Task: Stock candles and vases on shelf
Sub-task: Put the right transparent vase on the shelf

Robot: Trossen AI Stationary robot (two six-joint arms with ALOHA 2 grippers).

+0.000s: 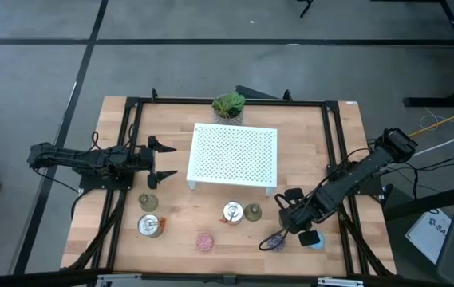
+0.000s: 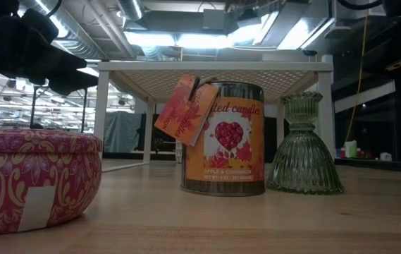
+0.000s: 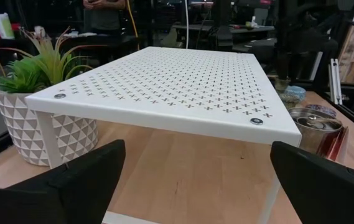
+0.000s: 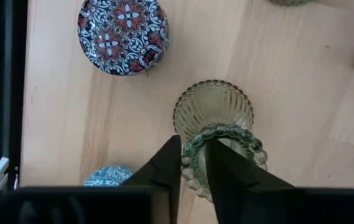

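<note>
My right gripper (image 1: pixel 285 214) stands at the table's near right, pointing down, shut on an olive-green ribbed glass vase (image 4: pixel 214 111); the gripper hides that vase in the high view. A second vase (image 1: pixel 252 212) stands beside a silver tin candle (image 1: pixel 232 212), and a third vase (image 1: pixel 148 202) beside another tin candle (image 1: pixel 151 226). Pink (image 1: pixel 204 241), dark blue-purple (image 4: pixel 122 34) and light blue (image 4: pixel 107 175) candles sit on the wood. The white perforated shelf (image 1: pixel 233 155) stands at mid-table. My left gripper (image 1: pixel 163 159) waits open, level, at the shelf's left side. My right gripper pinches the vase's beaded rim (image 4: pixel 188 157) between its two fingers, one finger (image 4: pixel 164 163) outside the neck and the other (image 4: pixel 229 174) over the mouth. The fingers come from above, pointing down. The vase stands upright with its base on the table.
A potted plant (image 1: pixel 228 106) stands behind the shelf's far edge. Black frame rails (image 1: pixel 131 143) run along both table sides. In the low view the labelled tin candle (image 2: pixel 223 137) and a vase (image 2: pixel 304 144) stand in front of the shelf (image 2: pixel 214 70).
</note>
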